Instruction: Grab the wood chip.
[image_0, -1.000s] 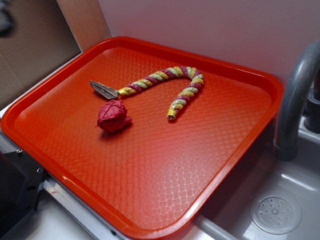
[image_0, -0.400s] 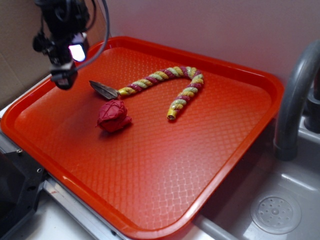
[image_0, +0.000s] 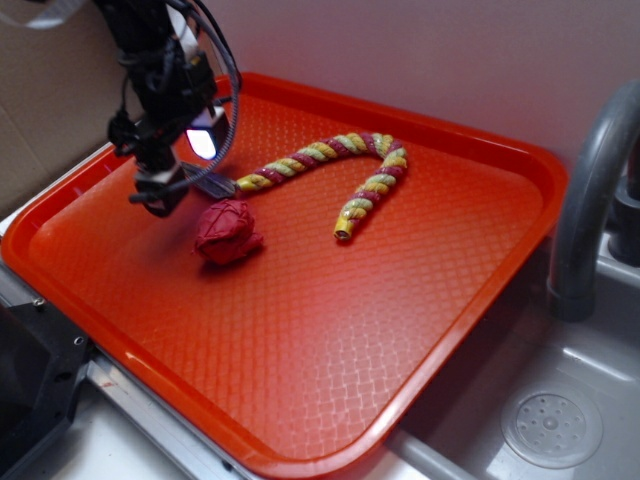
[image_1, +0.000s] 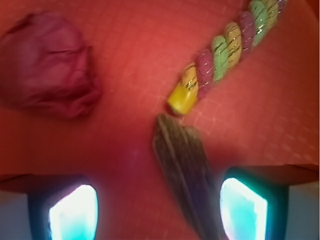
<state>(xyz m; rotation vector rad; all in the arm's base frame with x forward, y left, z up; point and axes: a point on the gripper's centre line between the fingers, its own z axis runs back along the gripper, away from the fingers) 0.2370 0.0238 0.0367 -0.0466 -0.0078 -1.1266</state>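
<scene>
Gripper (image_0: 160, 195) hangs low over the back-left part of the red tray (image_0: 330, 330), fingers (image_1: 75, 210) spread apart with nothing between the pads. In the wrist view the two fingers show at the bottom edge, lit cyan-white, and the chip (image_1: 182, 165) lies between them, nearer the right one, its far point reaching toward the rope (image_1: 225, 55). Chip rests flat on the tray; its tip sits just beside the rope's yellow end cap, contact cannot be told. In the exterior view the chip (image_0: 213, 186) is partly hidden behind the gripper, most of it showing. Ball (image_0: 227, 232) lies on the tray just in front of the chip, apart from it, and left of the chip in the wrist view. Rope (image_0: 345, 165) curves in an arch toward the tray's back. A grey faucet (image_0: 590, 190) and sink (image_0: 550, 425) sit right of the tray.
</scene>
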